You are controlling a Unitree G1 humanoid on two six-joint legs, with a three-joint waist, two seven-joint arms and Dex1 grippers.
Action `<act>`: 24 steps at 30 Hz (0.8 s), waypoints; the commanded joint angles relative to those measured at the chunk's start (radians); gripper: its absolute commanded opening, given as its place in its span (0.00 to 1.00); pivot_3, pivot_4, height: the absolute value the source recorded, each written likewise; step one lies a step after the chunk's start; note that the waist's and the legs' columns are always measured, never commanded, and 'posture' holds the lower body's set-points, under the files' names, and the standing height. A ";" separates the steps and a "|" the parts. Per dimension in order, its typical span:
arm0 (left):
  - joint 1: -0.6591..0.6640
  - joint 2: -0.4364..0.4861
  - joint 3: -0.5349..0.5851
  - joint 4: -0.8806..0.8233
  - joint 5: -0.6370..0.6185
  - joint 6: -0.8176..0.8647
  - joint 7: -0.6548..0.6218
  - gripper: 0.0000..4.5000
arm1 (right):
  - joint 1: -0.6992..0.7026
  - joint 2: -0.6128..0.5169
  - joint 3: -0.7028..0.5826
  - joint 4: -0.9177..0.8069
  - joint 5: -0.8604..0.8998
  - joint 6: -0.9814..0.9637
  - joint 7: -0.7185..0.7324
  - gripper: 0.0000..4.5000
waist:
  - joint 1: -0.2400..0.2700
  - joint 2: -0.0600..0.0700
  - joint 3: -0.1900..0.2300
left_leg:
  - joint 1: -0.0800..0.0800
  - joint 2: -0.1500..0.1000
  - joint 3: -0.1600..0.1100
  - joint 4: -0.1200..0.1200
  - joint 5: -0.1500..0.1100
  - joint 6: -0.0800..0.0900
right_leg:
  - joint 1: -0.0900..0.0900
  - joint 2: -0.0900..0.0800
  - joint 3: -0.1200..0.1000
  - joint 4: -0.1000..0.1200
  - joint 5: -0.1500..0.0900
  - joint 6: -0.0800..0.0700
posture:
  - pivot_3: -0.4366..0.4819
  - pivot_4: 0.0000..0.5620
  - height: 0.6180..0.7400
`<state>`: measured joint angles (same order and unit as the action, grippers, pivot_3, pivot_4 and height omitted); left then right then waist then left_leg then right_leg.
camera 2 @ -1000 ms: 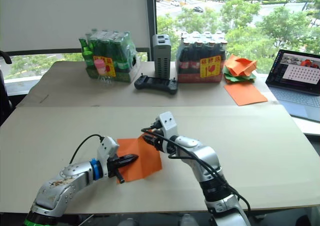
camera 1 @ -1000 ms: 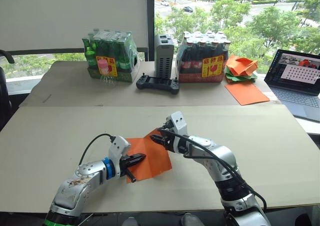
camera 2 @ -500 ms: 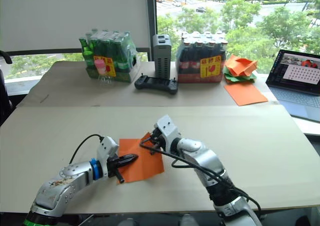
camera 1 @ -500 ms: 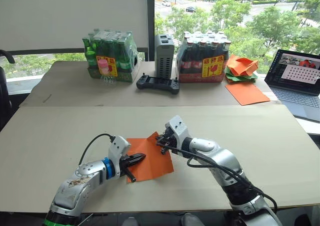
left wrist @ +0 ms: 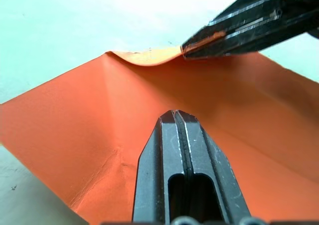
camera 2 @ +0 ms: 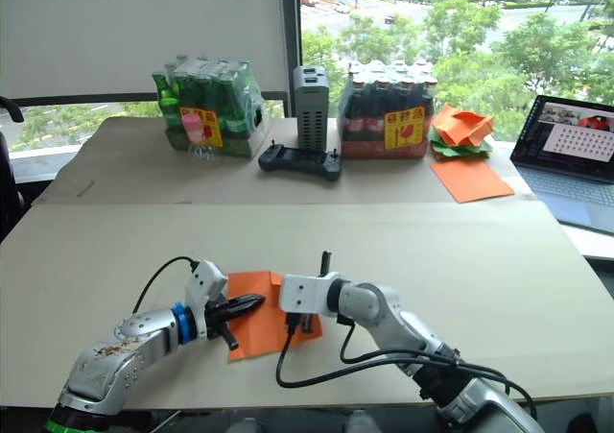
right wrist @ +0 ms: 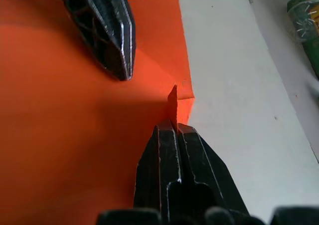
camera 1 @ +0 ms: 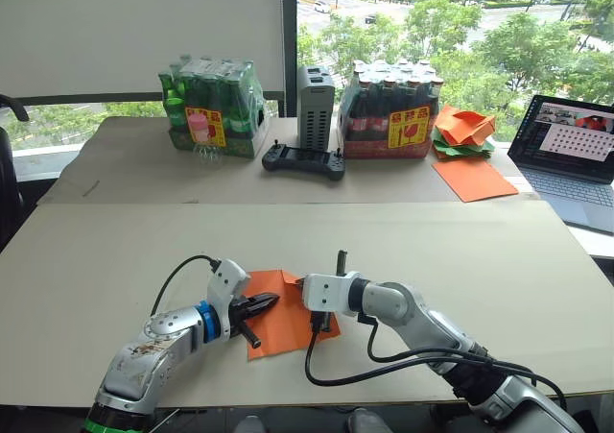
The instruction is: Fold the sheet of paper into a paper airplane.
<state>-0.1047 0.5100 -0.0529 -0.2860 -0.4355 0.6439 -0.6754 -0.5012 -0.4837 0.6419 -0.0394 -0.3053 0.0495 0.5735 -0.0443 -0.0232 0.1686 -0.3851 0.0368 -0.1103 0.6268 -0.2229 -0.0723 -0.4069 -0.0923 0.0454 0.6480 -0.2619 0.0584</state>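
In the head views, you see the sheet of paper (camera 1: 283, 310) flat on the near table (camera 1: 499, 260), between both grippers. The left gripper (camera 1: 261, 305) presses its closed fingers on the sheet's left part. In the right wrist view, the right gripper (right wrist: 173, 126) pinches a raised edge of the sheet. The right arm hides the sheet's right edge.

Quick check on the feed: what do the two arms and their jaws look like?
Both arms are silver-grey metal with a loose black cable. The left arm has a blue ring and a white wrist block; the right arm also has a white block. Each ends in two flat black tapered fingers.
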 commanded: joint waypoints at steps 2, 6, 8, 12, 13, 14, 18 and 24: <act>-0.016 -0.011 0.028 -0.036 -0.018 0.014 0.019 0.00 | -0.021 0.003 0.010 0.043 -0.107 -0.102 -0.015 0.01 | 0.000 0.000 0.000 | 0.001 0.000 0.000 0.000 0.000 0.000 | 0.001 0.000 0.000 0.000 0.000 0.000 | 0.48 0.27 1.00; -0.039 -0.044 0.065 -0.043 -0.055 0.050 0.056 0.00 | -0.027 0.010 0.007 0.078 -0.151 -0.151 -0.005 0.01 | 0.000 0.000 0.000 | 0.003 0.000 0.000 0.000 0.000 0.000 | 0.003 0.000 0.000 0.000 0.000 0.000 | 0.48 0.27 1.00; -0.059 -0.066 0.084 -0.043 -0.077 0.073 0.080 0.00 | -0.026 0.017 -0.001 0.087 -0.157 -0.163 0.000 0.01 | 0.000 0.000 0.000 | 0.004 0.000 0.000 0.000 0.000 0.000 | 0.003 0.000 0.000 0.000 0.000 0.000 | 0.48 0.27 1.00; -0.103 -0.109 0.112 -0.045 -0.117 0.118 0.124 0.00 | -0.021 0.029 -0.014 0.095 -0.167 -0.174 0.009 0.01 | 0.000 -0.001 0.000 | 0.004 0.000 0.000 0.000 0.000 0.000 | 0.004 0.000 0.000 0.000 0.000 0.000 | 0.48 0.27 1.00; -0.114 -0.119 0.116 -0.046 -0.124 0.130 0.136 0.00 | -0.018 0.032 -0.018 0.095 -0.167 -0.175 0.012 0.01 | 0.000 -0.001 0.000 | 0.004 0.000 0.000 0.000 0.000 0.000 | 0.004 0.000 0.000 0.000 0.000 0.000 | 0.48 0.27 1.00; -0.126 -0.128 0.118 -0.046 -0.129 0.140 0.145 0.00 | -0.015 0.035 -0.022 0.096 -0.168 -0.176 0.016 0.01 | 0.001 -0.001 0.000 | 0.004 0.000 0.000 0.001 0.000 0.000 | 0.004 0.000 0.000 0.000 0.000 0.000 | 0.48 0.27 1.00; -0.154 -0.134 0.097 -0.028 -0.115 0.145 0.159 0.00 | -0.004 0.045 -0.034 0.092 -0.174 -0.173 0.026 0.01 | 0.001 -0.001 0.000 | 0.004 0.000 0.000 0.001 0.000 0.000 | 0.004 0.000 0.000 0.000 0.000 0.000 | 0.48 0.27 1.00; -0.178 -0.099 0.126 -0.007 -0.133 0.150 0.142 0.00 | 0.008 0.057 -0.050 0.084 -0.182 -0.167 0.032 0.01 | 0.001 -0.001 0.000 | 0.004 0.000 0.000 0.001 0.000 0.000 | 0.004 0.000 0.000 0.000 0.000 0.000 | 0.48 0.27 1.00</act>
<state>-0.2644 0.3936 0.0421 -0.2823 -0.5528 0.7898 -0.5232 -0.5047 -0.4292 0.5926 0.0520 -0.4862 -0.1151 0.5884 -0.0437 -0.0238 0.1682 -0.3813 0.0366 -0.1103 0.6277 -0.2228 -0.0724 -0.4026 -0.0924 0.0455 0.6480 -0.2617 0.0586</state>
